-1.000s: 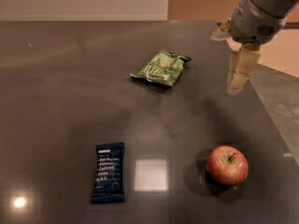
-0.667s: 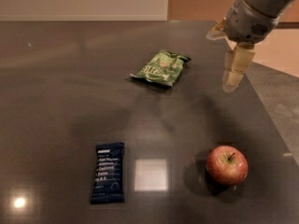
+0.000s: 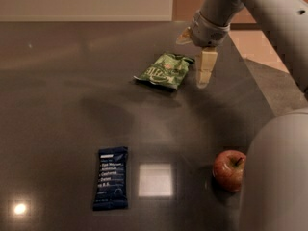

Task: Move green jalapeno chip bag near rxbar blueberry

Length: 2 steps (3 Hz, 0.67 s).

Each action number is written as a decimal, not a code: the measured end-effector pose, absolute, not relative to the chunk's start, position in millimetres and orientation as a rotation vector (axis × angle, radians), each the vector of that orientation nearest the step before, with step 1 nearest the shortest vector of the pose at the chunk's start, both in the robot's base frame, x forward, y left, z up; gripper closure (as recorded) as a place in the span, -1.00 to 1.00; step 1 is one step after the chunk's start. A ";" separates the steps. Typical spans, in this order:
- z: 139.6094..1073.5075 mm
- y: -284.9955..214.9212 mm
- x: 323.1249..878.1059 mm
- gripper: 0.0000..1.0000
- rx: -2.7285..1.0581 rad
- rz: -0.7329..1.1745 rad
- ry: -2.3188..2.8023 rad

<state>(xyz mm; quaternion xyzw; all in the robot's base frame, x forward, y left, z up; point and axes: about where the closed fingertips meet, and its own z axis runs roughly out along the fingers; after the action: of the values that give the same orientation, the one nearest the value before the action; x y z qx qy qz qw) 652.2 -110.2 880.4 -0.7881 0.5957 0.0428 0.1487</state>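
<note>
The green jalapeno chip bag (image 3: 164, 70) lies flat on the dark table (image 3: 57, 95), toward the back middle. The rxbar blueberry (image 3: 111, 177), a dark navy wrapper with white text, lies near the front left, far from the bag. My gripper (image 3: 206, 71) hangs from the arm at the upper right, its pale fingers pointing down just right of the chip bag's right end, close to it and holding nothing.
A red-yellow apple (image 3: 230, 170) sits at the front right, next to my grey arm link (image 3: 276, 177) that fills the lower right corner. The table's right edge (image 3: 255, 85) runs close behind the gripper. A bright light reflection (image 3: 155, 180) lies beside the bar.
My gripper has moved left and slightly down, from well right of the chip bag to just beside its right end. The bag, bar and apple have not moved on the table.
</note>
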 end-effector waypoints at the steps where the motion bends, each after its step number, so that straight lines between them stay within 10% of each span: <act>1: 863.0 -94.1 671.6 -1.00 -2.334 0.109 1.666; 2: 850.3 -84.7 682.4 -1.00 -2.382 0.089 1.641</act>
<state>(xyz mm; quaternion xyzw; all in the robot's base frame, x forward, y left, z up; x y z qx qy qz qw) 682.4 -84.7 850.3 -0.8168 0.5628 0.0304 0.1234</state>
